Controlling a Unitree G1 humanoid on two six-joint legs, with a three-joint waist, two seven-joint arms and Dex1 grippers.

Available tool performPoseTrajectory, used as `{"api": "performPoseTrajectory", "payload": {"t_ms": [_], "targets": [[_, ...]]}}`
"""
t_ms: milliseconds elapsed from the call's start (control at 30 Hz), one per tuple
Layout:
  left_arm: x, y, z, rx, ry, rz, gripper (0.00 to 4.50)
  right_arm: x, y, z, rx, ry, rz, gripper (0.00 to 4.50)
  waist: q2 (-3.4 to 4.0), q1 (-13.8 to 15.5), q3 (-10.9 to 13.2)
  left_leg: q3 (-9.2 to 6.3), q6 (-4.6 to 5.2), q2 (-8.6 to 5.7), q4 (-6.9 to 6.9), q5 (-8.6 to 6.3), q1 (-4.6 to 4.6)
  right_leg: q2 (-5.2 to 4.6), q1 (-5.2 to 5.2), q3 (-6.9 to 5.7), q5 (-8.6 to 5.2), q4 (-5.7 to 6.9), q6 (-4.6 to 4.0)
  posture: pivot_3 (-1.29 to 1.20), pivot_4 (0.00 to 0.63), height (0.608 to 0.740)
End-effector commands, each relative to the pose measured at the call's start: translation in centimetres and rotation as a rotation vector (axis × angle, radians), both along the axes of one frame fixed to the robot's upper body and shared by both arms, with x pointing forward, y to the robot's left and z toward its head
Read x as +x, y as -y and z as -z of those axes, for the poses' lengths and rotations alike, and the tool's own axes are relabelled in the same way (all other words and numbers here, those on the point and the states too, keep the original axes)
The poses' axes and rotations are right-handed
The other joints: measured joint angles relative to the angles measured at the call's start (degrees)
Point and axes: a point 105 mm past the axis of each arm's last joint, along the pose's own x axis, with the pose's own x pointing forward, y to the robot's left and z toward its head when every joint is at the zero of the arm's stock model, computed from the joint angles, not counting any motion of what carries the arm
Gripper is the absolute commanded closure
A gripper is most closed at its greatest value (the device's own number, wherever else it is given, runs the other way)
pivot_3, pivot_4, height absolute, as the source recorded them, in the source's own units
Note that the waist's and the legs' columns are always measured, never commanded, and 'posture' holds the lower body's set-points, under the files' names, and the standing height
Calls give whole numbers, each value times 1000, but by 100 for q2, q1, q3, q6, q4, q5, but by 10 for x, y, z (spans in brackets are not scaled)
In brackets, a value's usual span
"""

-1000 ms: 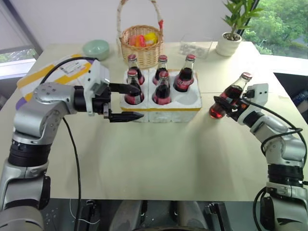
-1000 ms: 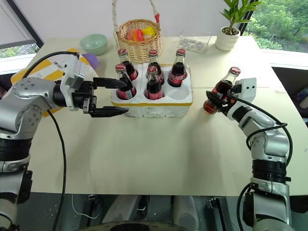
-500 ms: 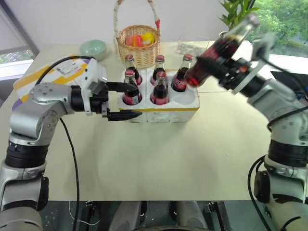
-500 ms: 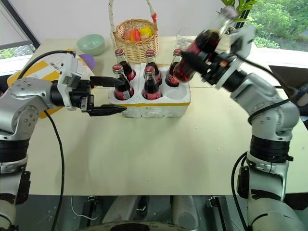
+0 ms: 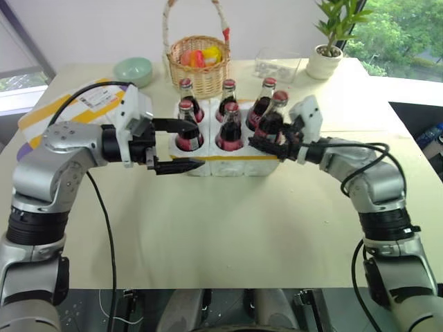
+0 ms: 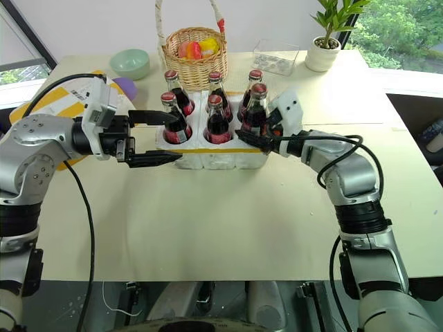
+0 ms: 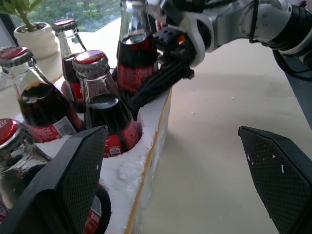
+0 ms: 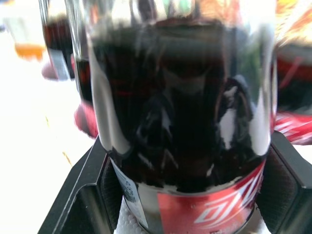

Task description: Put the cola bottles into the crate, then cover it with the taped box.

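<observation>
The crate (image 5: 235, 166) is a low white foam block with a yellow band, standing mid-table. Several cola bottles stand in its wells: three in the back row (image 5: 230, 95) and two in the front (image 5: 230, 128). My right gripper (image 5: 265, 142) is shut on one more cola bottle (image 5: 274, 119), held upright at the front right well (image 7: 135, 53); whether it is seated I cannot tell. My left gripper (image 5: 201, 144) stands open and empty at the crate's front left corner, its fingers (image 7: 73, 180) straddling the front wall. The taped box (image 5: 76, 104) lies at the back left, partly hidden by my left arm.
Behind the crate stands a wicker basket (image 5: 201, 66) with coloured items. A green bowl (image 5: 136, 70) is to its left, a clear container (image 5: 277, 66) and a potted plant (image 5: 327, 61) to its right. Open tabletop lies in front of the crate.
My right arm swung the held bottle leftward, first raised and tilted, then down and upright at the crate's front right well. The left gripper stayed open in place.
</observation>
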Motion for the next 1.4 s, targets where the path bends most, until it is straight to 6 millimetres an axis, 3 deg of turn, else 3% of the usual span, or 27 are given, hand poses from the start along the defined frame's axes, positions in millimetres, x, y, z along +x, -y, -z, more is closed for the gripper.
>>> {"api": "performPoseTrajectory", "payload": {"t_ms": [33,100,300,467,533,667,867,1000,1167,1400], "targets": [[-5,-4,-12,-3,56,-11,0,2,-8,-4,-19,19,-35,650,-2,-5,-1,0,0,0,1,0,1,0,1,0,0,-1,0,0,150,738],[-5,-8,-11,9,61,-30,0,4,-8,-5,-33,34,-36,58,-2,-22,-1,0,0,1,1,0,2,1,2,0,0,-1,0,0,150,738],[-13,-40,-8,22,60,-188,0,-16,6,-34,83,22,-81,58,-1,-13,-1,0,0,4,-6,-1,2,3,-4,4,0,2,0,0,150,738],[-24,-83,-8,57,103,-437,0,-50,28,-63,101,39,-152,58,-1,28,-1,-2,28,1,-7,-18,1,-3,0,2,0,-3,-1,0,150,738],[-26,-109,-5,114,143,-592,0,-65,39,-76,93,59,-172,58,-1,27,-1,-1,33,1,-7,-21,1,-5,2,2,0,-8,-1,0,150,738],[-32,-182,6,318,240,-1004,0,-85,68,-97,115,48,-160,58,-1,14,-1,2,33,5,-21,-21,8,-6,10,2,-1,-31,-2,0,150,738],[-49,-260,33,722,347,-1343,0,-97,71,-115,134,78,-201,58,-1,10,-4,11,31,13,-67,-21,59,-9,57,6,-4,-77,-8,0,150,738],[-45,-279,51,807,350,-1381,0,-108,59,-121,147,87,-296,58,-2,56,-4,11,30,14,-80,-23,63,-10,61,4,-6,-90,-12,0,150,738],[-22,-300,70,890,413,-1413,0,-129,49,-119,80,80,-396,58,-3,182,-6,11,20,12,-79,-33,58,-14,61,0,-1,-95,-3,0,150,738],[25,-303,85,932,553,-1363,0,-135,53,-130,93,104,-355,58,-21,154,-16,13,23,9,-72,-35,55,-17,60,-1,3,-93,-1,0,150,738]]}}
